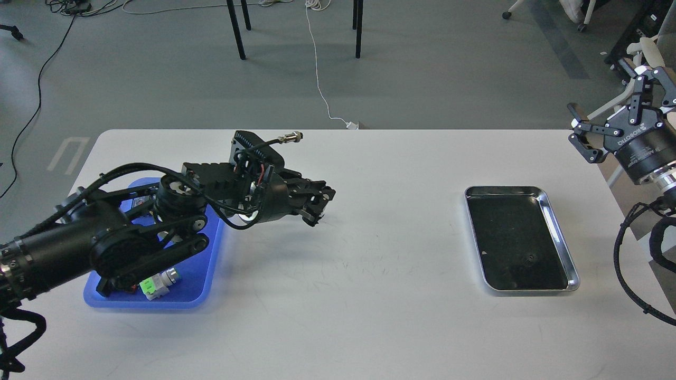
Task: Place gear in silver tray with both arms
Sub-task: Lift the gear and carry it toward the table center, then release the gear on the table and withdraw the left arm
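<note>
Two arms up: left gripper (317, 208) over the table (369, 295), right gripper (607, 126) raised off the far right edge.
L grip state: dark, fingertips bunched well above the tabletop; can't tell if pressed together or pinching sth. No gear visible at tips.
R grip state: fingers spread, holding nothing.
Silver tray (561, 232): well right of L grip, below and inboard of R grip; looks empty bar a small speck.
Blue tray (203, 287): behind L grip, under the forearm; a few small parts in it, green/white one visible.
Gear: can't locate it, maybe hidden by the arm.
Step (guess): L moves toward the silver tray while R draws away.
Do well: keep L wrist level, keep R out of the way, keep L's hold firm until over the tray, then lower in clear of the rim.
</note>
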`<state>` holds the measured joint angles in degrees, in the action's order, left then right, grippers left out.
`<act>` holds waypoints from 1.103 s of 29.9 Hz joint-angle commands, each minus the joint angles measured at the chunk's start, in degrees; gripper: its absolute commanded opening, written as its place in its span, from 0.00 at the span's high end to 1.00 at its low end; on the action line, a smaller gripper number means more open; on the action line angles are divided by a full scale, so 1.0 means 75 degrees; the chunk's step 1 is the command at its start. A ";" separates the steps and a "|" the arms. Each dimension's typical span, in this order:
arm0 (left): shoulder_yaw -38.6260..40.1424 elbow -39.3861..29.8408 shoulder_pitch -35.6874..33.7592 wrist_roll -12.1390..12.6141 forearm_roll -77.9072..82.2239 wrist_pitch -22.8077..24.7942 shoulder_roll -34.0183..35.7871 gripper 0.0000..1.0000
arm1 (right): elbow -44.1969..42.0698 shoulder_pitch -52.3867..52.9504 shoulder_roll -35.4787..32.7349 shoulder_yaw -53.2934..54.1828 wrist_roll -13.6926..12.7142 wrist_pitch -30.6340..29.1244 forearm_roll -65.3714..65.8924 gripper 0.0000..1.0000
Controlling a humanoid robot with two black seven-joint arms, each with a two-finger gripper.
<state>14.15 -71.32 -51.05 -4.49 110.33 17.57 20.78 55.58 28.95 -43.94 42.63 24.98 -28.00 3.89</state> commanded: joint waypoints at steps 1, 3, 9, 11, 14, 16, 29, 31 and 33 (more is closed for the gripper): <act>-0.0408 0.0543 -0.0060 0.0153 0.0078 0.0001 -0.0964 0.79 | -0.0005 -0.0227 -0.0200 -0.0258 -0.0003 0.0000 0.0020 0.01; -0.0538 0.0766 -0.0060 0.0189 0.0160 0.0001 -0.1351 0.79 | 0.0007 -0.0263 -0.0329 -0.0282 -0.0003 0.0000 0.0009 0.01; -0.0878 0.1223 -0.0072 0.0365 0.0230 0.0001 -0.2183 0.79 | 0.0007 -0.0298 -0.0458 -0.0258 -0.0003 0.0000 0.0009 0.01; -0.0948 0.1259 -0.0072 0.0376 0.0230 0.0001 -0.2418 0.78 | 0.0019 -0.0286 -0.0470 -0.0247 -0.0003 0.0000 0.0009 0.01; -0.1089 0.1270 -0.0025 0.0435 0.0230 -0.0011 -0.2618 0.78 | 0.0007 -0.0286 -0.0482 -0.0235 -0.0003 0.0000 0.0009 0.01; -0.1159 0.1305 0.0010 0.0528 0.0230 -0.0011 -0.2712 0.78 | 0.0007 -0.0298 -0.0470 -0.0235 -0.0003 0.0000 0.0020 0.01; -0.1206 0.1622 0.0010 0.0587 0.0230 -0.0011 -0.2770 0.62 | -0.0028 -0.0040 -0.0482 -0.0223 -0.0038 0.0000 0.0020 0.01; -0.1195 0.1669 0.0010 0.0587 0.0230 -0.0011 -0.2770 0.62 | -0.0028 -0.0005 -0.0482 -0.0235 -0.0038 0.0000 0.0020 0.01; -0.1183 0.1681 -0.0001 0.0587 0.0219 -0.0011 -0.2770 0.61 | -0.0028 0.0007 -0.0482 -0.0223 -0.0038 0.0000 0.0020 0.01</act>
<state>5.10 -58.96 -50.90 -0.08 112.04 17.49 -0.01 55.37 28.80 -47.55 40.97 24.71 -28.00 4.04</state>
